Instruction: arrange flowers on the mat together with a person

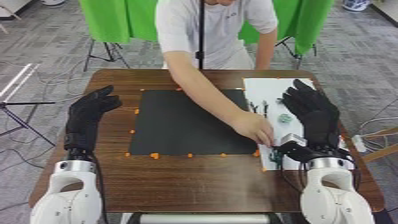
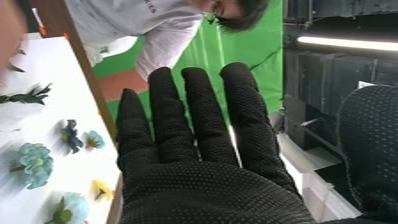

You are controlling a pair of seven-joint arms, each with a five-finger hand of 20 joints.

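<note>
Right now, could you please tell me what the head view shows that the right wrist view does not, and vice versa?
Head view: the left hand, the left arm and the floor.
Right wrist view: a yellow flower and a bright strip light.
Both: the right hand, the person, the white sheet, blue-green flowers and the green cloth.

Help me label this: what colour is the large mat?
The large mat is dark grey, nearly black, best seen in the head view.
</note>
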